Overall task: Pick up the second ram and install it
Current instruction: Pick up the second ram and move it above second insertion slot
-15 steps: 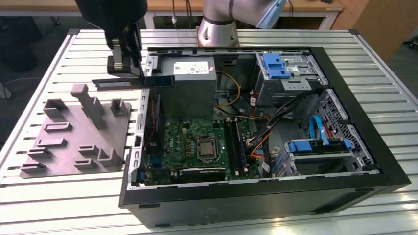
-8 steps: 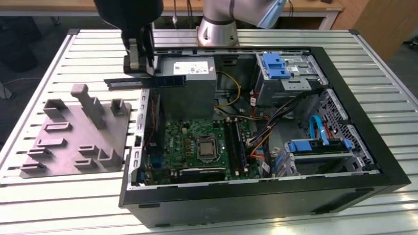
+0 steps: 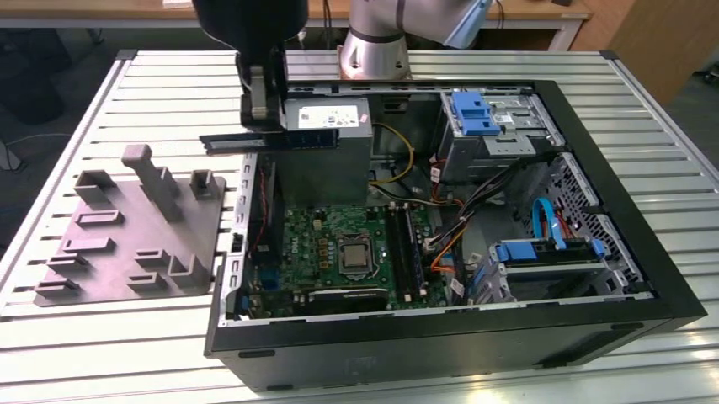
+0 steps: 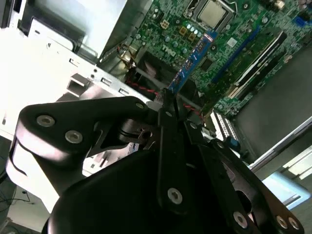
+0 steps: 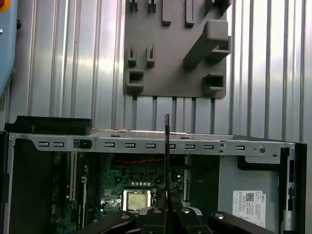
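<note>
Gripping the second ram (image 3: 228, 141) at about its mid-length, the jaws are clamped on its two flat faces and hold it clear of every surface. In the exterior view the stick lies level over the far left part of the open computer case (image 3: 450, 349). One end reaches out past the case's left wall above the slatted bench (image 3: 113, 353). The other end lies in front of the grey power supply (image 3: 326, 160).

Observed in the second wrist view: the ram (image 4: 192, 63) projects straight out from between the closed jaws, its blue-edged side showing, with the green motherboard (image 4: 234, 29) beyond it. It is not seated in any slot.

Observed in the first wrist view: the ram (image 5: 167, 146) appears edge-on as a thin dark line that crosses the case's metal rim (image 5: 122, 145). The processor (image 5: 136, 200) lies just beside that line, inside the case.

Other items noted:
- A grey parts fixture (image 3: 124, 227) with raised holders rests on the bench at the exterior view's left, just beside the case. It also appears in the first wrist view (image 5: 175, 78), beyond the rim.
- The motherboard (image 3: 326, 244) lies flat on the case floor, with the processor (image 3: 356, 257) near its middle.
- Two blue drive cages (image 3: 483, 114) (image 3: 540, 252) sit on the exterior view's right side of the case, well apart from the ram.
</note>
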You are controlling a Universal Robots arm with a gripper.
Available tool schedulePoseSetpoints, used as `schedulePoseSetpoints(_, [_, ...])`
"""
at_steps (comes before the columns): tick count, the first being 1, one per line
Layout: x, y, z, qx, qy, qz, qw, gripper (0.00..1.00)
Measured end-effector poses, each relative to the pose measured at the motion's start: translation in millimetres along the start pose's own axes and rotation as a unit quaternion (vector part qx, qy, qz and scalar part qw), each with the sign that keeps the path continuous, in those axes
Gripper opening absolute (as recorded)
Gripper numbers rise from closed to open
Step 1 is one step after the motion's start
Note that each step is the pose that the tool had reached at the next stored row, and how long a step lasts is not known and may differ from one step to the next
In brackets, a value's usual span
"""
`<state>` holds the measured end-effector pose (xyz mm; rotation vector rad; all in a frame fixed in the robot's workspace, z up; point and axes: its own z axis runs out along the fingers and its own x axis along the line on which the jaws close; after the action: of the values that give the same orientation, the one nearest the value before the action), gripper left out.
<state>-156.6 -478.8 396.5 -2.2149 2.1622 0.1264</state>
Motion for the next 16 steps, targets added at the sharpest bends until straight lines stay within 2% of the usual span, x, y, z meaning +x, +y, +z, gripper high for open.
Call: schedulePoseSetpoints(16, [0.5, -39.2, -0.8, 0.0000, 0.0000, 0.000, 1.0000, 0.14])
